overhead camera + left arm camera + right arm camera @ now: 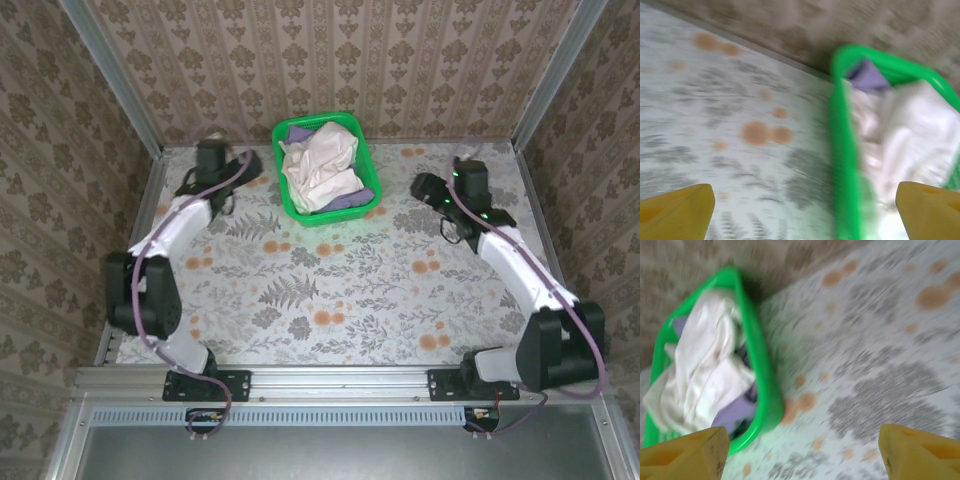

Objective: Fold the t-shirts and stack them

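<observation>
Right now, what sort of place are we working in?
Likely a staged test booth: wallpapered walls close round a floral table, a green basket of crumpled t-shirts on it.

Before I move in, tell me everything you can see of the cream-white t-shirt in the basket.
The cream-white t-shirt looks like soft, heavily wrinkled cloth. It is bunched in a loose heap, not folded. It fills most of the green mesh basket, which stands at the far edge of the table. It lies on top of the lavender t-shirt, which peeks out beneath it at the edges. Its chest print cannot be made out.
</observation>
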{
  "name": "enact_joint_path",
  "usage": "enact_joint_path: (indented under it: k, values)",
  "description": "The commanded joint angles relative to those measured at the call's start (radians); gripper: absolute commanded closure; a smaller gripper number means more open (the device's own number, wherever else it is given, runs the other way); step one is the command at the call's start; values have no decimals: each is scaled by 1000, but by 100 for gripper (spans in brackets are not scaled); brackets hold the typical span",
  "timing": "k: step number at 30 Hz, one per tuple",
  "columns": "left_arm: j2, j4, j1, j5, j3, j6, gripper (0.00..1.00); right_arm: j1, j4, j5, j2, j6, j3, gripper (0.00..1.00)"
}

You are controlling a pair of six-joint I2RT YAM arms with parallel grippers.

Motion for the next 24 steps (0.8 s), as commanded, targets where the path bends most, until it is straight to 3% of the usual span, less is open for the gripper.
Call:
enact_joint_path:
  k: [1,6,9,14,18,21,24]
  values:
    - [144,-288,-110,52,237,119,5,65,-210,-74,108,22,81,24]
    - [444,-562,-226,124,636,216,4,123,-274,-92,206,47,137,26]
    - [604,-706,-248,143,838,227,4,134,-313,-119,243,54,164,27]
    - [695,-655,-253,177,890,179,7,155,-366,-123,249,57,172,28]
    - [779,-634,-254,278,971,146,28,171,-393,-106,238,53,171,28]
    - [804,-615,-254,344,991,115,56,174,-426,-75,228,74,178,29]
    - [792,-613,-257,364,995,113,69,178,-441,-35,207,93,172,29]
